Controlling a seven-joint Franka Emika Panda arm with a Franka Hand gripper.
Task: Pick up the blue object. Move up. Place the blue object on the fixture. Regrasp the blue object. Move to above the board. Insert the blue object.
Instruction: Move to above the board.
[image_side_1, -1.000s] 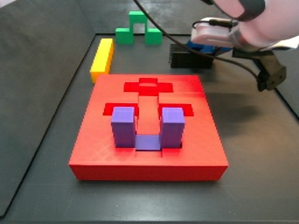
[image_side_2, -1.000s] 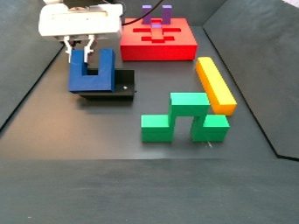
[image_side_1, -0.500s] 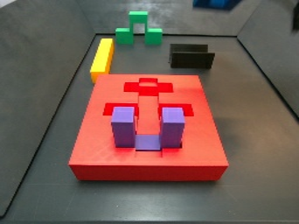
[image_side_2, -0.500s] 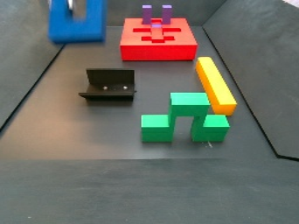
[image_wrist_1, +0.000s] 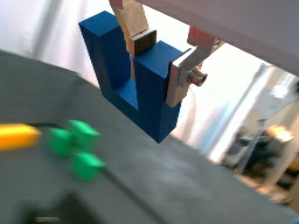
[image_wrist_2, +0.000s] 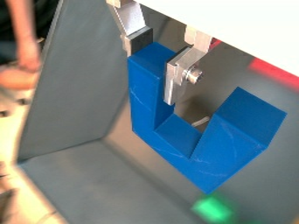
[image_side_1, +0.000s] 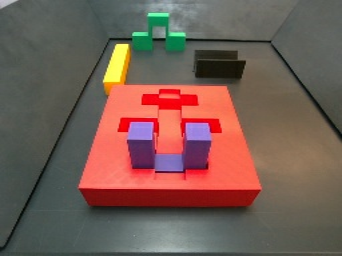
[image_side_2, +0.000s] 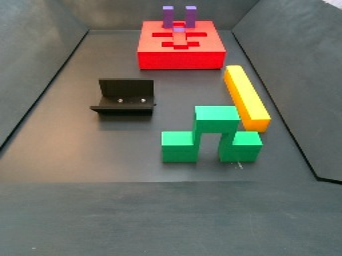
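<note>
Blue object (image_wrist_1: 125, 74) is hanging in the gripper (image_wrist_1: 159, 59), seen only in the wrist views; in both side views neither the block nor the gripper is showing. In both wrist views the flat silver fingers (image_wrist_2: 181, 75) are pressing on one prong of the U-shaped block (image_wrist_2: 198, 127), one plate on the prong's outer face and the other sitting in the slot between the prongs, so the gripper is holding the block at a narrow spread. The second prong is standing free beside the fingers. Below the block in a wrist view, a blurred green piece (image_wrist_1: 75, 147) and the end of a yellow bar (image_wrist_1: 17, 136) are lying on the dark floor.

In both side views the fixture (image_side_2: 126, 97) is standing bare on the floor, apart from the other pieces (image_side_1: 219, 65). The red board (image_side_1: 167, 148) is lying flat with a purple U-shaped block (image_side_1: 166, 147) sitting upright in one of its cutouts (image_side_2: 178, 15) and a cross-shaped recess open next to it. The yellow bar (image_side_2: 245, 96) is lying beside the board's edge (image_side_1: 118, 65), and the green blocks (image_side_2: 211, 133) are resting at its far end from the board, just beside it (image_side_1: 160, 33).
</note>
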